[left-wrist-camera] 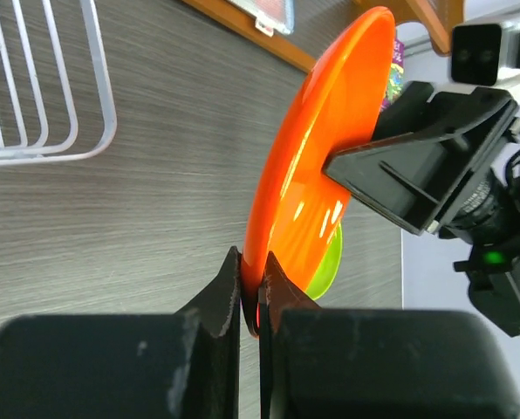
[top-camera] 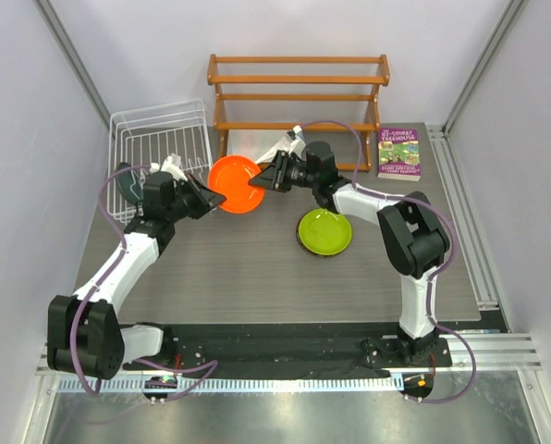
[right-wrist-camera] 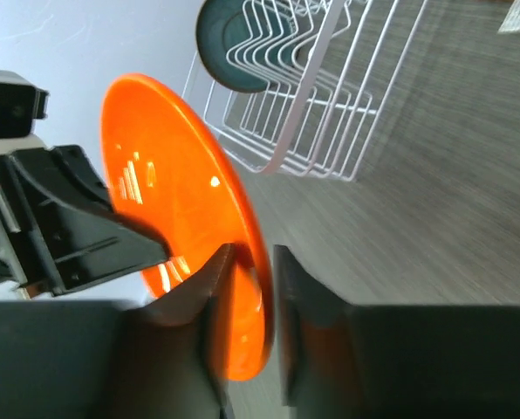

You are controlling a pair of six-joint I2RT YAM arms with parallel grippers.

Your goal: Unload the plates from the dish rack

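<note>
Orange plate (top-camera: pixel 234 184) — glossy, plain, held face up — rim pinched tight in my left claw (left-wrist-camera: pixel 249 264); right claw (right-wrist-camera: pixel 253 255) straddles it, grip unclear.

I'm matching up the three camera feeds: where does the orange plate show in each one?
Top external: orange plate upper centre-left, just right of the dish rack.
Left wrist: centre, lower rim pinched by the left gripper.
Right wrist: left of centre, rim between the right gripper fingers.
Shared landmark: the dish rack, upper left in the first two, top centre in the right wrist view.
</note>
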